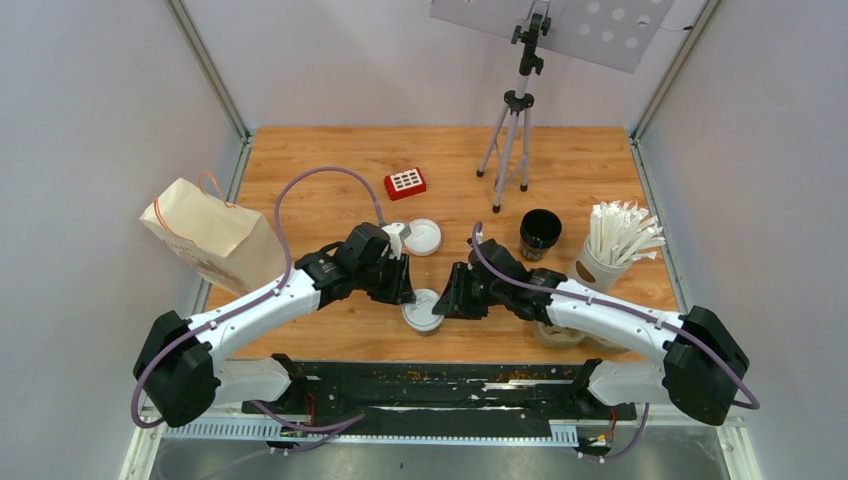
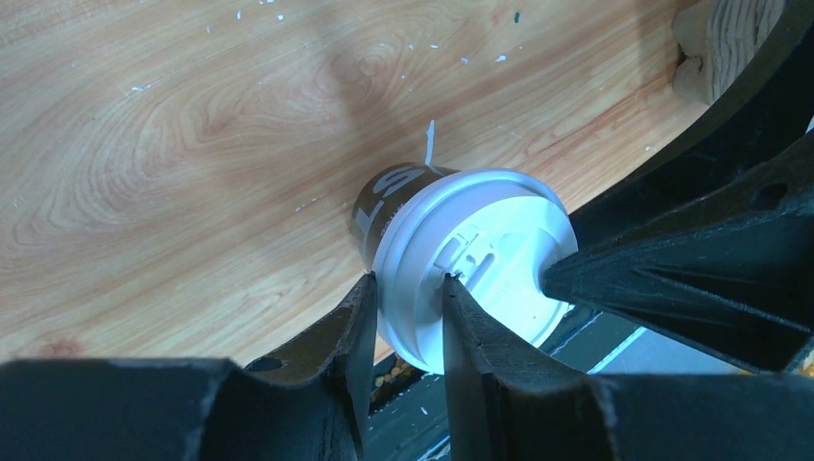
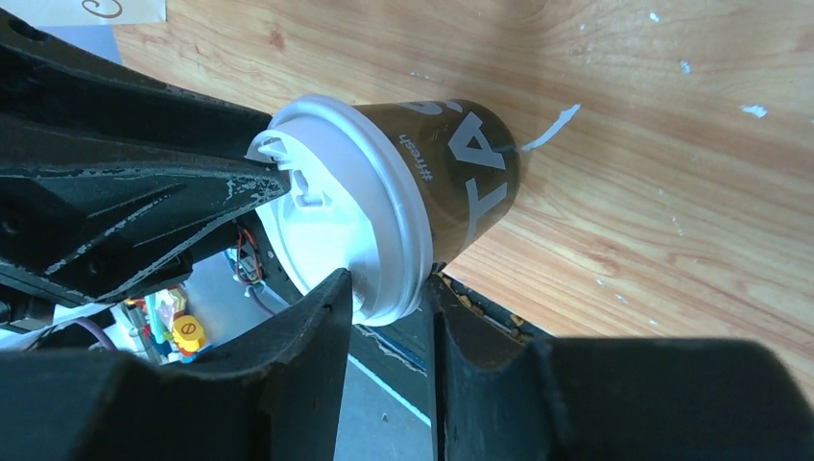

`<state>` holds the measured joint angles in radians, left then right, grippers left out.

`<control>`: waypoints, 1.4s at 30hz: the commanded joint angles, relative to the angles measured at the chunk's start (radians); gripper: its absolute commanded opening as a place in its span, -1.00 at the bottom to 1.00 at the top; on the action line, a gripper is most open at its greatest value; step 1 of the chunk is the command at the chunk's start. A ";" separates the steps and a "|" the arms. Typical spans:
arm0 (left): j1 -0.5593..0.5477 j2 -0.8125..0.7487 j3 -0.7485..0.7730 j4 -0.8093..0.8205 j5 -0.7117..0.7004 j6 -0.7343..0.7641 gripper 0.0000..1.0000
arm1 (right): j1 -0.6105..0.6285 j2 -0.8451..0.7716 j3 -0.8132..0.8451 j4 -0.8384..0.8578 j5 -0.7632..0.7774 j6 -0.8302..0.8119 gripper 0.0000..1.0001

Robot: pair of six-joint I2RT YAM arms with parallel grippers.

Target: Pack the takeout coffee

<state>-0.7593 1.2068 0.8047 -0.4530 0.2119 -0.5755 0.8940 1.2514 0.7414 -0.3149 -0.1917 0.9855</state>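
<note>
One takeout coffee, a black paper cup with pale print and a white lid, stands near the table's front edge between both arms. My left gripper comes at it from the left, my right gripper from the right. In the left wrist view my left gripper pinches the lid, one finger outside the rim and one on its top. The right wrist view shows my right gripper clamped across the opposite rim of the lid, above the cup's wall. A second black cup stands open.
A loose white lid lies behind the left gripper. A brown paper bag lies at the left. A white cup of wrapped straws stands right. A red box and a tripod are at the back.
</note>
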 commanded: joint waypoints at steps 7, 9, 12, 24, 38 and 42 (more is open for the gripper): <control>-0.005 -0.022 -0.018 0.010 0.039 -0.084 -0.25 | -0.039 0.067 0.100 -0.038 0.025 -0.167 -0.35; -0.005 -0.034 -0.027 0.017 0.046 -0.101 -0.20 | -0.041 0.083 0.113 -0.051 0.027 -0.182 -0.30; -0.005 -0.053 -0.042 0.013 0.044 -0.115 -0.18 | -0.044 0.093 0.120 -0.057 0.034 -0.201 -0.26; -0.005 -0.091 -0.071 0.030 0.044 -0.147 -0.02 | -0.086 0.118 0.190 -0.131 0.020 -0.305 0.00; 0.002 -0.129 -0.013 0.011 0.018 -0.130 0.14 | -0.086 0.031 0.206 -0.087 -0.143 -0.351 -0.53; 0.020 -0.144 -0.006 0.018 0.021 -0.132 0.14 | -0.076 0.047 0.168 -0.009 -0.228 -0.330 -0.79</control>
<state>-0.7551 1.0958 0.7521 -0.4698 0.2272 -0.7101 0.8089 1.3052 0.9409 -0.4404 -0.3012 0.6445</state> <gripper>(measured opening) 0.568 0.143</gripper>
